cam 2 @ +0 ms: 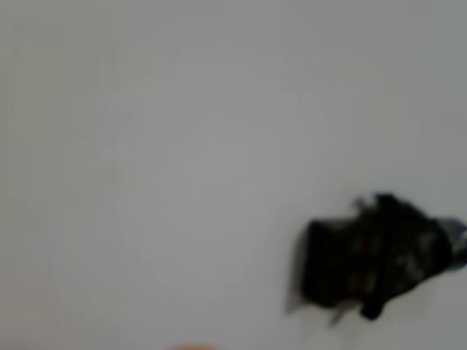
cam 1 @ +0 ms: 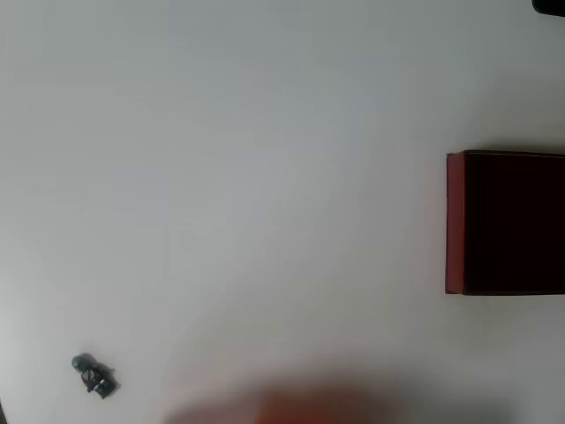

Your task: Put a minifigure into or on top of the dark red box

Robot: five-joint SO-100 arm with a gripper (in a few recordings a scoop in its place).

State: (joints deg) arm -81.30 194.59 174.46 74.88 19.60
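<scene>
The minifigure (cam 1: 94, 374), tiny and dark with a bluish-grey head, lies on its side on the white table at the lower left of the overhead view. In the wrist view the minifigure (cam 2: 376, 255) is a blurred dark shape at the lower right, its pale head at the right edge. The dark red box (cam 1: 455, 221) stands at the right edge of the overhead view, with a dull red left wall and a very dark inside, far from the figure. A blurred reddish-orange smear (cam 1: 300, 408), part of my arm, crosses the bottom edge between them.
White table surface (cam 1: 265, 177) spreads between the figure and the box. A small dark corner (cam 1: 552, 5) pokes in at the top right of the overhead view. A thin orange sliver (cam 2: 193, 348) touches the wrist view's bottom edge.
</scene>
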